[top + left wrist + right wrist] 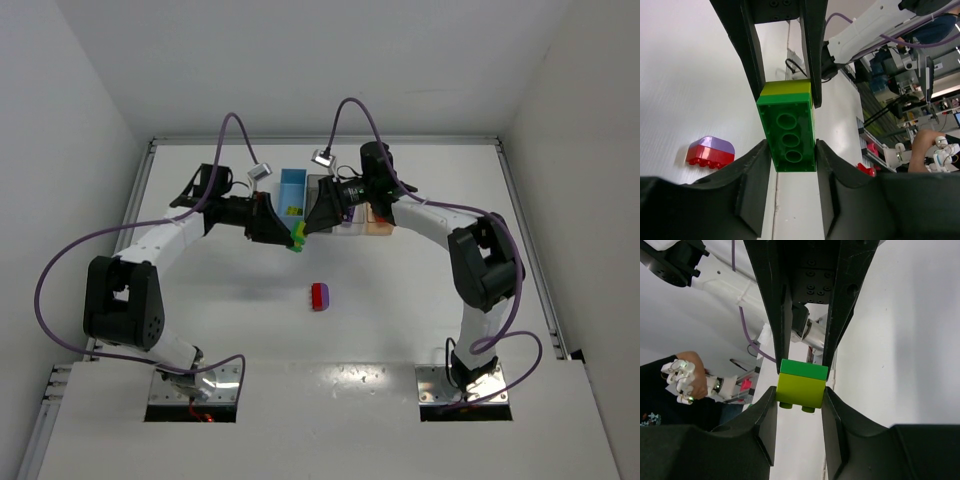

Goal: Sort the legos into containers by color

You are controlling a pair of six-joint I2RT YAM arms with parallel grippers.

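White tabletop [400, 300], matte, walled on three sides. One red-and-purple brick pair [319, 296] lies on it near the middle, on its side, well apart from everything else; the left wrist view shows the red and purple parts side by side on the surface. At the far side, a row of bins stands on the tabletop: blue bin [292, 190] at the left end, pale orange bin [378, 225] at the right end, and those between mostly hidden. Two arm bases [195, 385] are at the near edge.
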